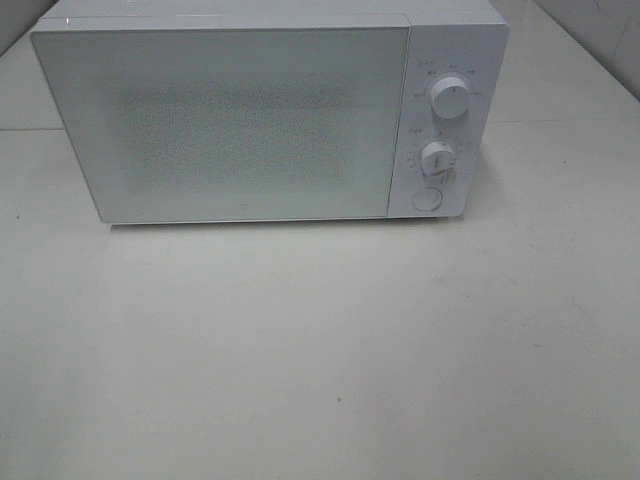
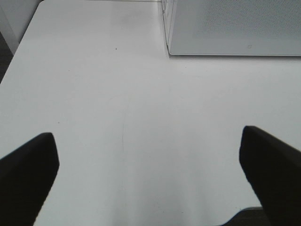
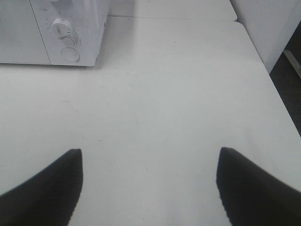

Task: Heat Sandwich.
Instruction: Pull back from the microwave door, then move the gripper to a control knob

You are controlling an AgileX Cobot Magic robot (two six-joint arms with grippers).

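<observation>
A white microwave (image 1: 250,120) stands at the back of the white table (image 1: 320,350) with its door shut; two dials (image 1: 452,97) and a round button (image 1: 427,199) sit on its right panel. The sandwich is out of view. Neither arm shows in the exterior high view. My left gripper (image 2: 148,155) hangs open over bare table, the microwave's lower left corner (image 2: 171,49) ahead of it. My right gripper (image 3: 149,172) is open too, empty, with the microwave's control panel (image 3: 66,33) ahead of it.
The table's left edge (image 2: 19,52) and its right edge (image 3: 268,75) show in the wrist views. A pale wall (image 3: 268,23) rises beyond the right side.
</observation>
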